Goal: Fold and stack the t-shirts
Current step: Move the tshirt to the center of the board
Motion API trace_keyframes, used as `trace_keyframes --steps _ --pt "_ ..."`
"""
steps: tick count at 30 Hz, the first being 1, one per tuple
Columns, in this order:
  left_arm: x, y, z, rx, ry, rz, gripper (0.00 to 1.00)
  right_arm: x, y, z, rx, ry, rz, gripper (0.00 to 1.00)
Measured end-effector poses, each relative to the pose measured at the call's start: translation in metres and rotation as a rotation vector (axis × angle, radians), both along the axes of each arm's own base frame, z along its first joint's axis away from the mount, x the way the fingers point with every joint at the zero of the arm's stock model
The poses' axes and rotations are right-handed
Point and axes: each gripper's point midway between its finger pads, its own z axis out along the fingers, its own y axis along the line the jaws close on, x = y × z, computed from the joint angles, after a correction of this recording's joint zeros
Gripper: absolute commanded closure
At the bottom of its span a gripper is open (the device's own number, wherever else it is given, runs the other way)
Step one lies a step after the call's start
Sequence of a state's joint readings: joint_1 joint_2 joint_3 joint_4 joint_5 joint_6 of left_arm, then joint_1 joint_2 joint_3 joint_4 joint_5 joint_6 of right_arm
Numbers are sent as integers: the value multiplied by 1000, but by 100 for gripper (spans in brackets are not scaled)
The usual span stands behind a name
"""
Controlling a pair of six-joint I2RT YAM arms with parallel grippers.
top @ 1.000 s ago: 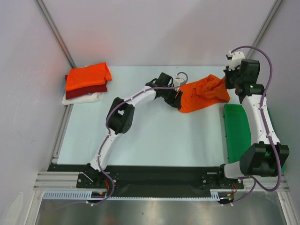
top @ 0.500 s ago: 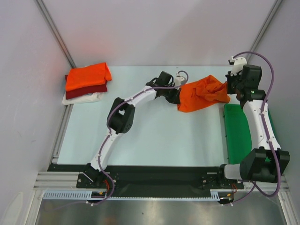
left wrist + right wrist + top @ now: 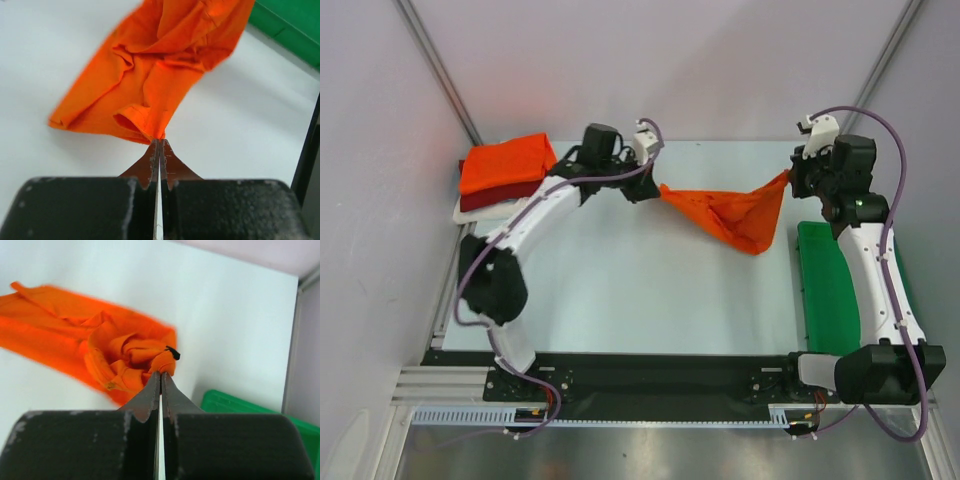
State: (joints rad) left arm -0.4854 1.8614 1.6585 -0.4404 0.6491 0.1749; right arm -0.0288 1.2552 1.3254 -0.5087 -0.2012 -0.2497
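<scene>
At the far left corner of the pale table (image 3: 620, 300) lies a stack: a folded bright orange cloth t-shirt (image 3: 507, 162) on top, a dark red one (image 3: 510, 191) under it, and a white one (image 3: 485, 211) at the bottom. That part looks finished to me.

What is left, as I judge it, is the loose bright orange cloth t-shirt (image 3: 728, 210). It sags crumpled between my two hands over the right half of the table, not yet spread or folded. My left gripper (image 3: 657, 189) is pinched tight on one end of it and my right gripper (image 3: 788, 180) on the other. The green plastic tray (image 3: 825, 285) sits at the right edge.

From above I see the stack and the shirt's whole span, which neither wrist camera takes in. I cannot tell there whether its low point touches the table. My wrist cameras show each pair of jaws pressed together on a thin nip of cloth. The right one also shows a small black tag (image 3: 172, 353) in the bunched fabric beside my fingertips.
</scene>
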Motion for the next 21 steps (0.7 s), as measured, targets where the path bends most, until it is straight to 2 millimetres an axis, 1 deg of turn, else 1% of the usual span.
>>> trace_keyframes --steps 2,3,4,6,7,8,9,10,12,13,14,15,16,17,20,21 --pt "-16 23 30 11 -79 5 99 -1 10 14 26 -25 24 100" --pt "-29 32 41 18 -107 -3 100 -1 13 21 43 -37 29 100" --pt "-42 40 50 26 -127 -17 100 -2 14 25 64 -43 23 100" --pt "-71 50 52 49 -130 -52 100 -7 13 26 102 -33 2 100" --pt "-88 55 46 68 -113 -72 92 -9 11 24 118 -29 -9 100" --pt "-102 58 36 89 -88 -90 83 -13 9 19 128 -19 -19 100" --pt "-117 62 21 113 -60 -111 75 -18 7 10 138 1 -31 100" --pt "-135 67 3 146 -7 -133 68 -22 7 0 149 20 -39 100" --pt "-161 75 -34 209 104 -155 62 -31 6 -23 171 75 -54 100" --pt "-168 80 -48 239 143 -158 59 -33 8 -34 185 103 -56 100" --pt "-174 85 -61 274 179 -155 59 -35 9 -43 198 128 -58 100" --pt "-175 90 -72 311 198 -141 59 -36 11 -50 208 146 -57 100" --pt "-170 96 -79 349 198 -118 59 -37 12 -54 214 159 -56 100" --pt "-165 99 -85 375 189 -102 59 -37 12 -56 218 166 -56 100" --pt "-139 112 -104 472 151 -49 58 -36 13 -55 223 161 -50 100" --pt "-129 117 -112 509 146 -38 56 -36 14 -55 224 157 -49 100"
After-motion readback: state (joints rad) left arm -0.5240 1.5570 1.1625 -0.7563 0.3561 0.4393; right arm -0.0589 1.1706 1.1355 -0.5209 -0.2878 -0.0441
